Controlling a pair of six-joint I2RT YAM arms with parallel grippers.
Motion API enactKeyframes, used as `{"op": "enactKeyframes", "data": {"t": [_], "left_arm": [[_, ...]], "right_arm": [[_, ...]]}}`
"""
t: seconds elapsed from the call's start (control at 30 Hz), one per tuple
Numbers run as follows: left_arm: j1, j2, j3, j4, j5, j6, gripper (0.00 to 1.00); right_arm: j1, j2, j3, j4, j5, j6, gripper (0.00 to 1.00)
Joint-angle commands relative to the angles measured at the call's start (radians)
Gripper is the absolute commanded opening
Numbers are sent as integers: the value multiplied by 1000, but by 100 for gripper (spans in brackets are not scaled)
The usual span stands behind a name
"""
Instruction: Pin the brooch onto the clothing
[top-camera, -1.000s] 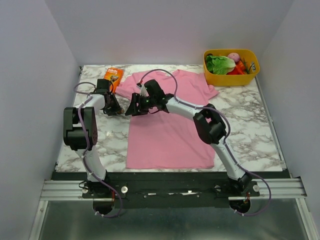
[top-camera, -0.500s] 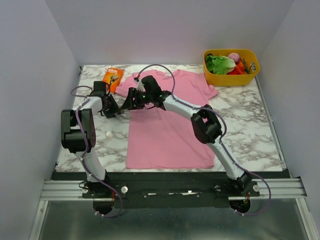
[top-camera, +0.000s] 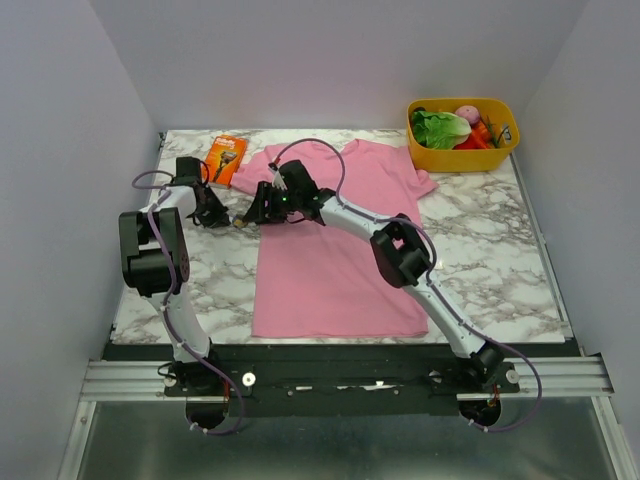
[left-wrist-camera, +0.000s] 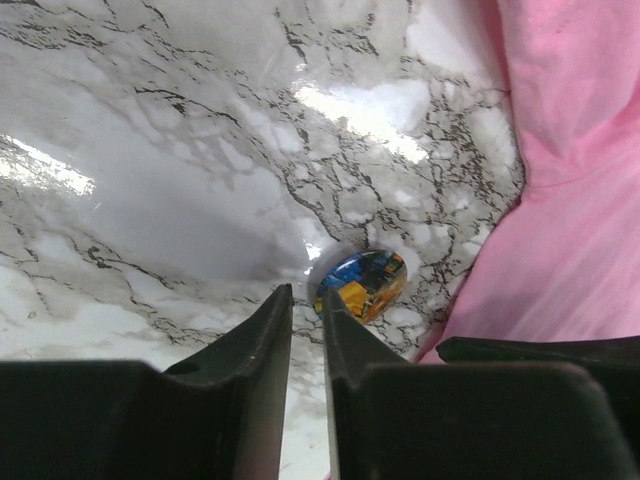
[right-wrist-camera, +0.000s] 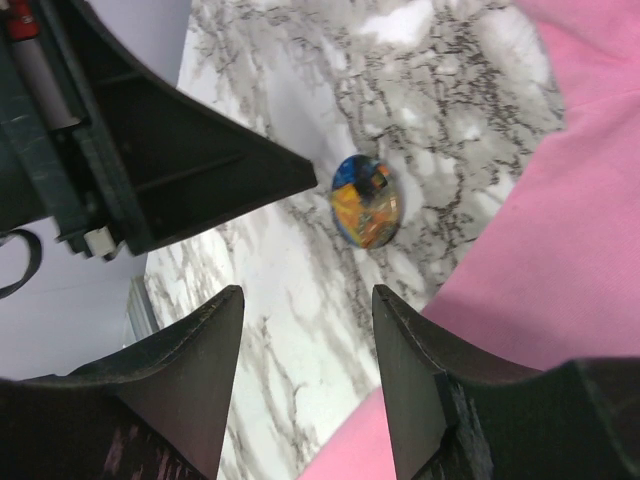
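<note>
The brooch (left-wrist-camera: 362, 283), a small round disc with a blue and orange face, lies on the marble table (left-wrist-camera: 150, 150) just off the left edge of the pink clothing (top-camera: 340, 250). It also shows small in the top view as the brooch (top-camera: 240, 222). My left gripper (left-wrist-camera: 305, 297) has only a thin slit between its jaws and nothing in it. Its right fingertip is beside the disc's near-left rim. My right gripper (right-wrist-camera: 306, 295) is open. The brooch (right-wrist-camera: 365, 200) lies a short way beyond its fingertips, and the clothing (right-wrist-camera: 540, 250) lies to its right.
An orange rectangular package (top-camera: 226, 158) lies at the back left, close behind the left gripper. A yellow bin (top-camera: 505, 150) of vegetables stands at the back right corner. White walls close in the table on three sides.
The left gripper has drawn back to the left and its jaws have narrowed to a slit. The right gripper has slid left along the shirt's sleeve edge, towards the brooch.
</note>
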Motion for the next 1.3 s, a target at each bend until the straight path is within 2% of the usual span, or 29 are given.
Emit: {"op": "enactKeyframes", "data": {"t": [0.0, 0.1, 0.63, 0.87, 1.0, 1.27], "left_arm": [[30, 52, 25, -7, 39, 2, 16], [29, 77, 40, -5, 61, 0, 13], [-3, 123, 95, -34, 125, 31, 13], [-36, 119, 72, -42, 130, 42, 12], [-42, 96, 32, -28, 135, 32, 12], [-42, 39, -50, -5, 122, 28, 12]], "right_arm": [[7, 47, 58, 0, 47, 25, 59], [7, 57, 64, 0, 70, 30, 58], [7, 103, 127, -8, 49, 99, 56], [8, 109, 132, -7, 26, 123, 54], [10, 89, 92, -3, -2, 125, 52], [11, -23, -109, -5, -32, 79, 50]]}}
